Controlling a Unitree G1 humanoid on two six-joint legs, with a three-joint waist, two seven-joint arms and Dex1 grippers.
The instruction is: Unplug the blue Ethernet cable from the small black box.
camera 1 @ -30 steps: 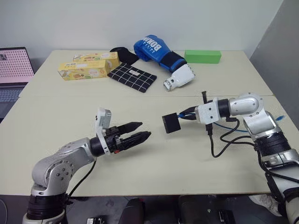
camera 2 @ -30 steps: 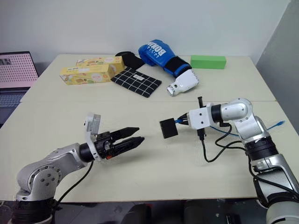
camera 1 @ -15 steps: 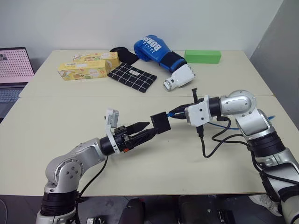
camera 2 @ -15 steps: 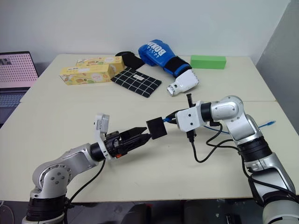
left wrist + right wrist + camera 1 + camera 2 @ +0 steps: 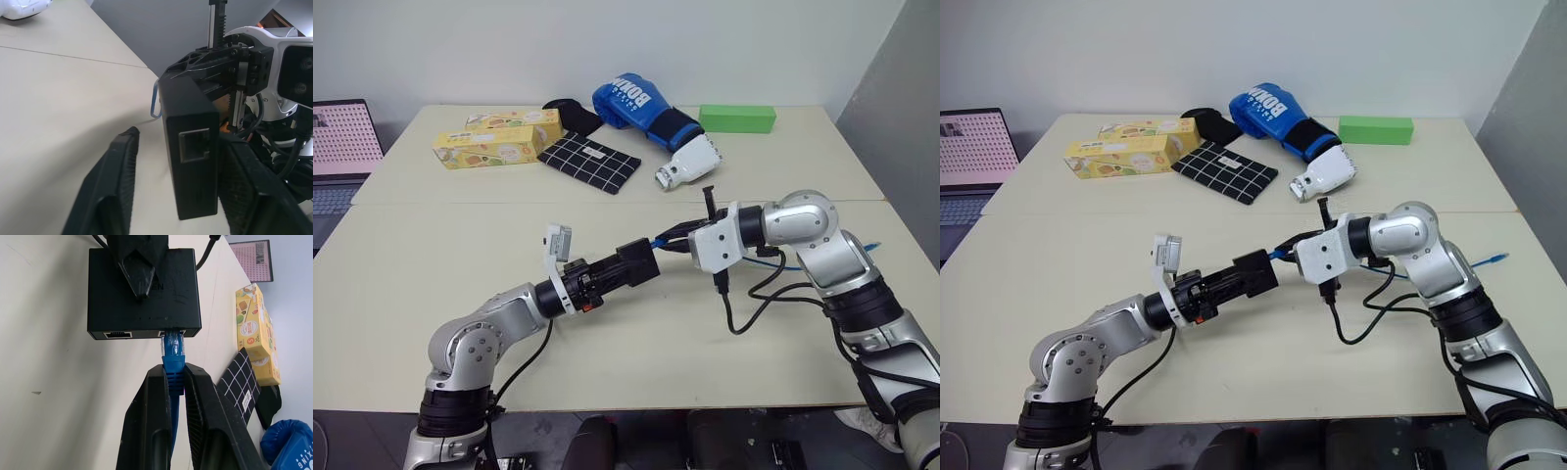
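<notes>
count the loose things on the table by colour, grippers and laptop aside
blue: 2, boxing glove, Ethernet cable
black: 3, small black box, checked cloth, dark item behind it
yellow: 2, cartons
green: 1, block
white: 1, device in front of the boxing glove
total: 9

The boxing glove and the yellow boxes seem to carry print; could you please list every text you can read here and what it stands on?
"BOMA" (last letters uncertain): white print on the blue boxing glove.
"5" in a red disc, with small digits below it too small to read: yellow box.
Other print on the yellow boxes: too small to read.
Faint marking on the black box: partly hidden, unreadable.
</notes>
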